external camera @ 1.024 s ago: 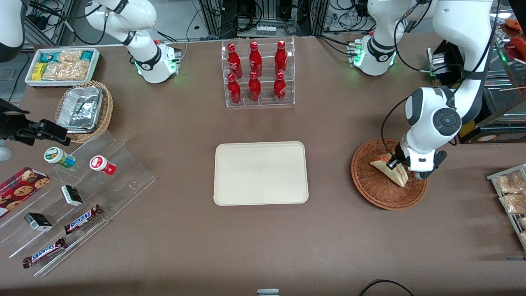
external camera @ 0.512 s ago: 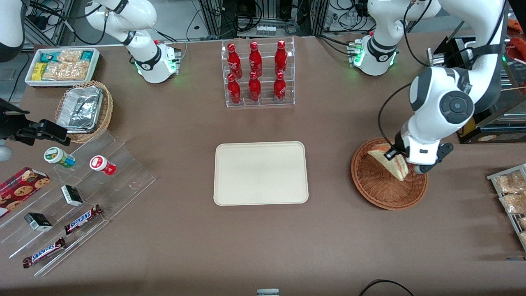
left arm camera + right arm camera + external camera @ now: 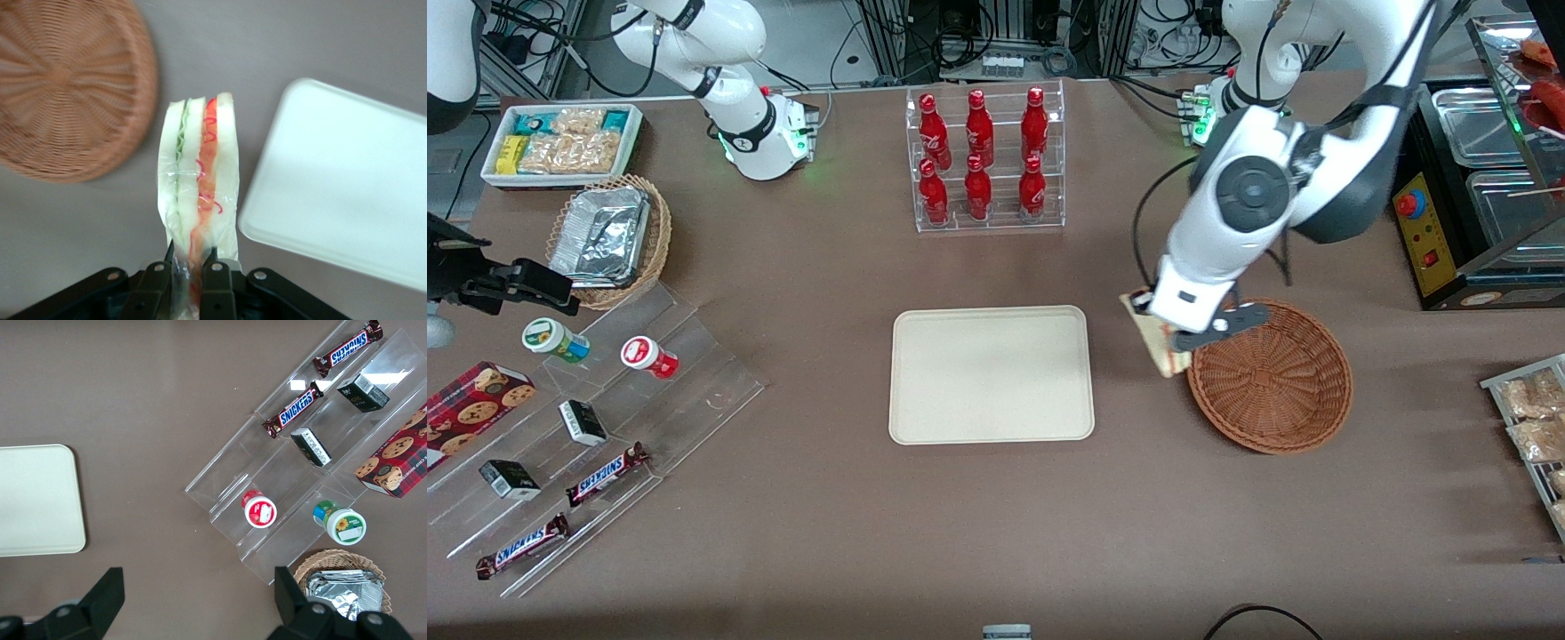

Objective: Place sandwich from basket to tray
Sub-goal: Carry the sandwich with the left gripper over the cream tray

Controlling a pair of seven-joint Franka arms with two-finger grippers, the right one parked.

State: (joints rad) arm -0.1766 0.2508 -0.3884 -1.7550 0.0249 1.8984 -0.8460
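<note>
Front view: the pale triangular wrapped sandwich (image 3: 1158, 342) is held aloft in the left arm's hand (image 3: 1172, 336), between the round reddish-brown wicker basket (image 3: 1272, 378) and the flat cream rectangular tray (image 3: 991, 373), above the brown surface (image 3: 960, 524); a transfer in mid-carry is judged. Left wrist view: the hand (image 3: 189, 277) is clamped narrow on the sandwich (image 3: 199, 193) at one end, filling edge faced to camera, long axis pointed straight away from the fingers (image 3: 215, 273), so that it can be lowered into the tray (image 3: 347, 180) beside it.

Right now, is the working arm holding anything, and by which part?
Yes. The end effector is shut on the sandwich, pinching one narrow end of the wrapped wedge, in the air between the basket and tray.
</note>
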